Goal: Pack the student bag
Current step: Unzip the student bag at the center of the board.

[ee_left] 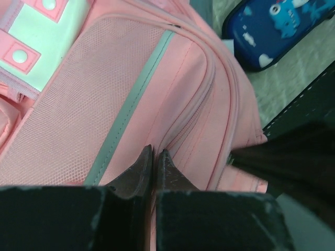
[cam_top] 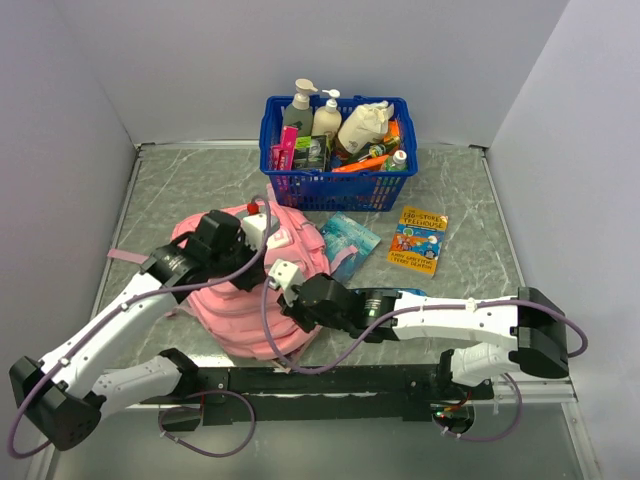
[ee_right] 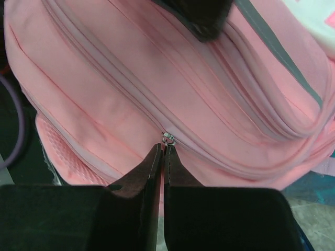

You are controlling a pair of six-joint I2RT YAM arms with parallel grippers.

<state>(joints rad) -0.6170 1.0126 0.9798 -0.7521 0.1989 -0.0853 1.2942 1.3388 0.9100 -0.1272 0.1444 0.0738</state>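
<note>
Bag: the pink bag (cam_top: pixel 235 325) lies mid-table, between both arms.
Left claw (ee_left: pixel 154 151): tips together, pressed on the bag's side seam.
Right claw (ee_right: pixel 161 146): tips together at the zip pull (ee_right: pixel 168 137).
Handling: likely soft, floppy and light; pinch the pull and brace the fabric.

The student bag (cam_top: pixel 235 320), a large soft pink backpack, lies slumped on the table (cam_top: pixel 470 200) toward its near left corner. The zips in view are closed. It has a mesh pocket, a grey stripe and a pale patch, and one strap trails toward the left edge.

student bag (cam_top: pixel 225 318) front-left, basket (cam_top: pixel 330 188) behind it, book (cam_top: pixel 418 242) right of bag
</note>
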